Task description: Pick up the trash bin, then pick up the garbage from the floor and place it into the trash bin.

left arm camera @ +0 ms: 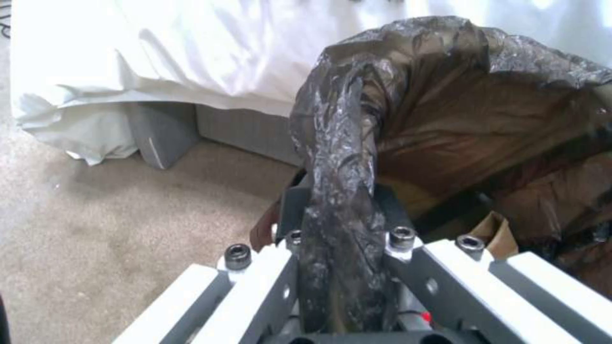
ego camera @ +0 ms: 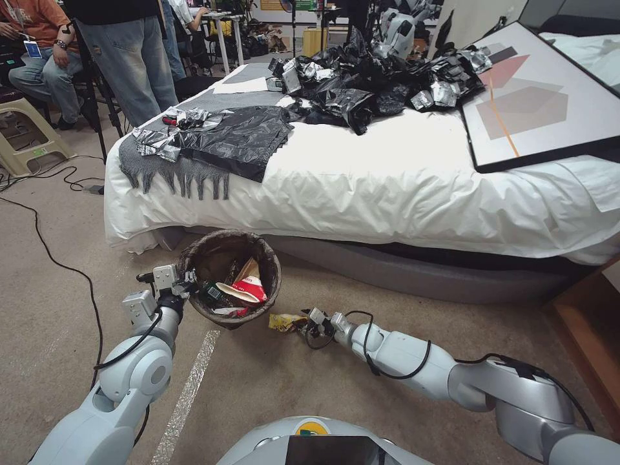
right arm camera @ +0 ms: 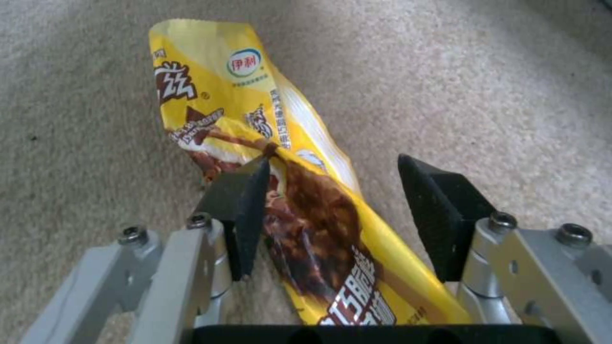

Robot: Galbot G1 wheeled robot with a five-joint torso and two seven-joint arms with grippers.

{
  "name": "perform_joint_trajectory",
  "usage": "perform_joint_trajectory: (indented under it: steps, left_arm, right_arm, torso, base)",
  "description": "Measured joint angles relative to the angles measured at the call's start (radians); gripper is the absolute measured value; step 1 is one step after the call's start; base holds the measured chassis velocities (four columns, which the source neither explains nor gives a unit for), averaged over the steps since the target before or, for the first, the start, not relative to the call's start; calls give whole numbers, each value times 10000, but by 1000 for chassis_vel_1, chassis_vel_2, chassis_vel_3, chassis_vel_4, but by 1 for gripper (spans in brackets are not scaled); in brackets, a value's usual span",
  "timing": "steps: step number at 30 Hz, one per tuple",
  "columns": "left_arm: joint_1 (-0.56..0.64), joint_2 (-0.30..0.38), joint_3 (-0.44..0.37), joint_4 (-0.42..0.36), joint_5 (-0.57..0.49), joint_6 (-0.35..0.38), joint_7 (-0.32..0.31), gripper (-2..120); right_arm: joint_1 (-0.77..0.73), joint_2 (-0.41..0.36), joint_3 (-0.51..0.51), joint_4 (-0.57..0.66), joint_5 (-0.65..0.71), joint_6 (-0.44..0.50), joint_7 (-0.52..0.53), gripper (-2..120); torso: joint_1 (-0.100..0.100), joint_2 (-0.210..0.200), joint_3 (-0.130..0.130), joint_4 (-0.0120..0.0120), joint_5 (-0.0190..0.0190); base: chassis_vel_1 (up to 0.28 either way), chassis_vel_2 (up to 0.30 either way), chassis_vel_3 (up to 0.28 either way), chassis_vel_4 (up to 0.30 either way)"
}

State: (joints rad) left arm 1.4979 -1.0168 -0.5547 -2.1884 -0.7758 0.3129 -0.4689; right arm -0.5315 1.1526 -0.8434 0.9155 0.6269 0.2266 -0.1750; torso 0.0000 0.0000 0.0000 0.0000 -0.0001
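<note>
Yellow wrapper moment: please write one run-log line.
left pincer: shut on trash bin rim | right pincer: open around yellow wrapper | wrapper on carpet

A bedroom mock-up inside a robotics lab is seen: a white-sheeted bed is set on beige carpet, a framed picture is laid across it, while beyond the bed onlookers, a stool, cluttered tables and another robot are gathered, and cables are trailed beside it.

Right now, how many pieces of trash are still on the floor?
1: a yellow wrapper lies on the carpet beside the trash bin, between the right gripper's open fingers. The left gripper holds the bin's rim. More could be hidden behind the bin.
</note>
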Motion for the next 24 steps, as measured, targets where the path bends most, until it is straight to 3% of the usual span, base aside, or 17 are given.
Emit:
perform_joint_trajectory:
  steps: [7,20,24]
  left_arm:
    - [-26,-8,14,-17,-1,0,-20,5]
    - [-65,2,34,-71,-17,4,-81,5]
    - [-84,1,34,-79,-24,7,-89,5]
  right_arm:
    - [-21,30,14,-14,-15,-35,-9,47]
    - [-119,-278,88,312,-27,-54,1,0]
    - [-85,-400,99,419,44,-86,13,0]
  torso:
    - [-1,1,0,1,1]
    - [-1,1,0,1,2]
    - [-1,1,0,0,2]
  base:
    - [0,0,0,0]
    - [0,0,0,0]
    - [0,0,0,0]
